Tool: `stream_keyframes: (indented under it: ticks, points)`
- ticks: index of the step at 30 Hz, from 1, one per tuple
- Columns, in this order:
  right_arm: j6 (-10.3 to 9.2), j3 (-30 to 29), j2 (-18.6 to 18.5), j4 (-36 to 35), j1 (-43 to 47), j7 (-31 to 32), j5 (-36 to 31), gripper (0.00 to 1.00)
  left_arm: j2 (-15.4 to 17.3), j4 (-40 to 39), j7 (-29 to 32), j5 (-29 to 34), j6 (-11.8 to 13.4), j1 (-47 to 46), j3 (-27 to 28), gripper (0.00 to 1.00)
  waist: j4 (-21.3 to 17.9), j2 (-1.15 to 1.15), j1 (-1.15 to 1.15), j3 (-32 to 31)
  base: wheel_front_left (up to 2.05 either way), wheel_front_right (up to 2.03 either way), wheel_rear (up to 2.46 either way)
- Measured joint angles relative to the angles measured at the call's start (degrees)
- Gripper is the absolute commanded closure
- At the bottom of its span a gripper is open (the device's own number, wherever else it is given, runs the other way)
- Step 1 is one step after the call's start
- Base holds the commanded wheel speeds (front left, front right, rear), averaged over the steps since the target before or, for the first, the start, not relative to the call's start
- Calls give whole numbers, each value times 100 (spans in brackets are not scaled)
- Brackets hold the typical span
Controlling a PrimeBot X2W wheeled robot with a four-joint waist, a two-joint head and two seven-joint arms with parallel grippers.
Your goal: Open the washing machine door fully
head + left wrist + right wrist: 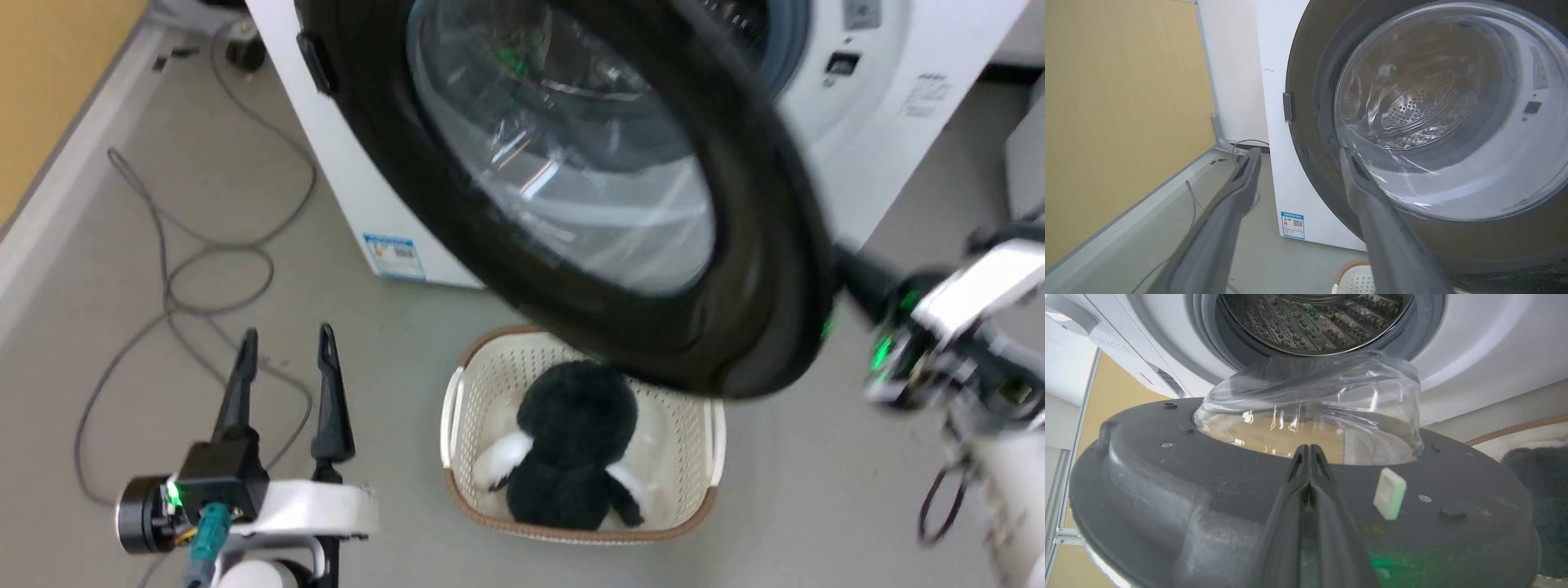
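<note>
Push from inside: washing machine door (759, 245) partly open

It looks stiff and fairly heavy, the glossy rim slippery, the glass bowl (571, 147) best left alone; the inner plastic face near the free edge seems the place to press; the right tool (1309, 451), fingers pinched together and holding nothing, lies along that face, the washing machine (1474, 347) beyond its tips; the left tool (287, 333) is spread wide, low, well apart from the door.

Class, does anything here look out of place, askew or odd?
Loose grey cables sprawl in loops on the floor left of the washing machine, a snag risk for wheels. A plush toy sits in the basket under the open door. Nothing looks damaged.
</note>
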Motion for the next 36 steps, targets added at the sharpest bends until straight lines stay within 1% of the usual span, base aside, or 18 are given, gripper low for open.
stream_keyframes:
  ticks: [8,11,14,17,23,28,30,31,33,36]
  points:
    - [0,218,325,-1095,1235,134,-75,100,0,58,0,98,-70,277,45,0,-101,0,-1,-440,0,0,0]
    - [0,426,471,-1416,1559,198,-209,100,-1,103,1,116,-136,366,68,0,-131,0,-1,-566,0,0,0]
    - [0,637,672,-1679,1844,216,-335,100,0,141,1,148,-152,435,78,0,-149,0,-1,-674,0,0,0]
    - [0,867,859,-1884,2117,257,-430,100,0,160,1,158,-196,512,79,0,-155,0,-1,-798,0,0,0]
    - [0,1298,1249,-2191,2597,325,-546,100,0,205,0,171,-200,674,88,0,-185,0,-1,-981,0,0,0]
    - [0,1381,1372,-2301,2804,219,-628,100,0,221,1,175,-223,776,136,0,-293,0,-1,-1055,0,0,0]
    - [0,1294,1385,-2369,2844,10,-743,100,0,227,1,189,-249,777,151,0,-347,0,-1,-1075,0,0,0]
    - [0,1171,1407,-2406,2855,-218,-818,100,-1,233,1,189,-250,778,160,0,-372,0,-1,-1086,0,0,0]
    - [0,880,1427,-2513,2851,-789,-1056,100,0,238,1,189,-250,782,189,0,-420,0,-1,-1109,0,0,0]
    - [0,502,1401,-2652,2840,-1842,-1679,100,0,240,1,189,-250,793,226,0,-487,0,-1,-1148,0,0,0]
